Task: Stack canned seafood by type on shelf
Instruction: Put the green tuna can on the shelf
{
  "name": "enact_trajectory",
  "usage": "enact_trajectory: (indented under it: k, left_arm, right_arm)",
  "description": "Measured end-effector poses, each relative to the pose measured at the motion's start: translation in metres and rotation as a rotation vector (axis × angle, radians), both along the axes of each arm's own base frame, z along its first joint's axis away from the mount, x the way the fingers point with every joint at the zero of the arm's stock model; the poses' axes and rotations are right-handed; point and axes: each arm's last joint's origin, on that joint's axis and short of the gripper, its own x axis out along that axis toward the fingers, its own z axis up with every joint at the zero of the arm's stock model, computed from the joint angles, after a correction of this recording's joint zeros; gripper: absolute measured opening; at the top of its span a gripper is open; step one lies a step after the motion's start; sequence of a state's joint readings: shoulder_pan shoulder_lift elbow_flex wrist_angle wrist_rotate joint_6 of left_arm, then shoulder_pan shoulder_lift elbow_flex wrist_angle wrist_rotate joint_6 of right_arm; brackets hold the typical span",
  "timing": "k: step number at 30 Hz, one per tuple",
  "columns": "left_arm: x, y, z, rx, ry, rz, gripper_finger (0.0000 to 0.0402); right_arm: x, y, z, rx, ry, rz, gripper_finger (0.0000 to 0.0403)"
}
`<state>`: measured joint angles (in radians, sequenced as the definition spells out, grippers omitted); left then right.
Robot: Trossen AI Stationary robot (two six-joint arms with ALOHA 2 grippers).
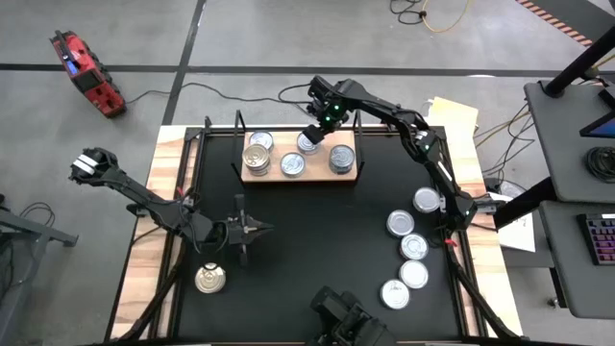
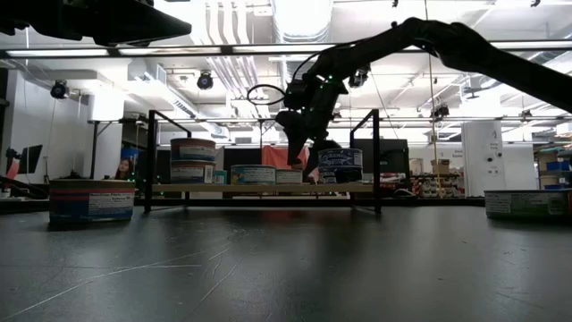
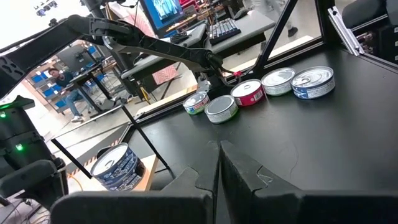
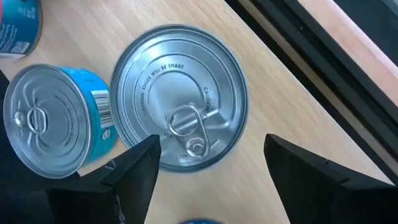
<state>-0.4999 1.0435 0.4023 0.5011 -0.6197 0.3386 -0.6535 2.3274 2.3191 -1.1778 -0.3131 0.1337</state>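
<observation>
From above, the right gripper (image 1: 309,135) hangs over the shelf (image 1: 258,175), fingers spread above a silver-topped tin (image 1: 308,143) (at least five tins there); at its wrist, that tin (image 4: 180,102) lies unheld; the left gripper (image 1: 258,229) rests mid-worktop, fingers (image 3: 249,171) pressed together.

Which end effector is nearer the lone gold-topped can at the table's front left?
The left end effector: it sits shut just beside the gold-topped can. The right end effector is far across the table, open over the shelf.
</observation>
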Motion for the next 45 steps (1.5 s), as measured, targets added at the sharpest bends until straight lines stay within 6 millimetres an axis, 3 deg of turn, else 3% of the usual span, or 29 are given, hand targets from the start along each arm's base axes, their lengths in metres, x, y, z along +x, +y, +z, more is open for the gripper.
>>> enact_trajectory:
  k: [6, 11, 18, 23, 34, 45]
  left_arm:
    - [0.0, 0.0, 0.0, -0.001, 0.0, 0.0, 0.0]
    - [0.0, 0.0, 0.0, -0.007, -0.001, 0.001, 0.0]
    - [0.0, 0.0, 0.0, -0.019, -0.002, 0.002, 0.0]
    - [0.0, 0.0, 0.0, -0.026, -0.003, 0.003, 0.0]
    - [-0.006, 0.006, 0.012, -0.001, -0.055, 0.124, 0.0]
    - [-0.011, 0.011, 0.018, 0.066, -0.068, 0.246, 0.0]
  right_arm:
    - [-0.001, 0.001, 0.022, -0.056, -0.054, 0.035, 0.0249]
    - [0.006, 0.014, 0.036, -0.141, -0.099, 0.164, 0.0207]
    - [0.031, 0.044, 0.037, -0.234, -0.154, 0.359, 0.0102]
    - [0.041, 0.051, 0.04, -0.29, -0.21, 0.401, 0.002]
    - [0.026, 0.049, 0.028, -0.373, 0.099, 0.267, 0.0009]
    - [0.03, 0.05, -0.005, -0.348, 0.118, 0.252, 0.0009]
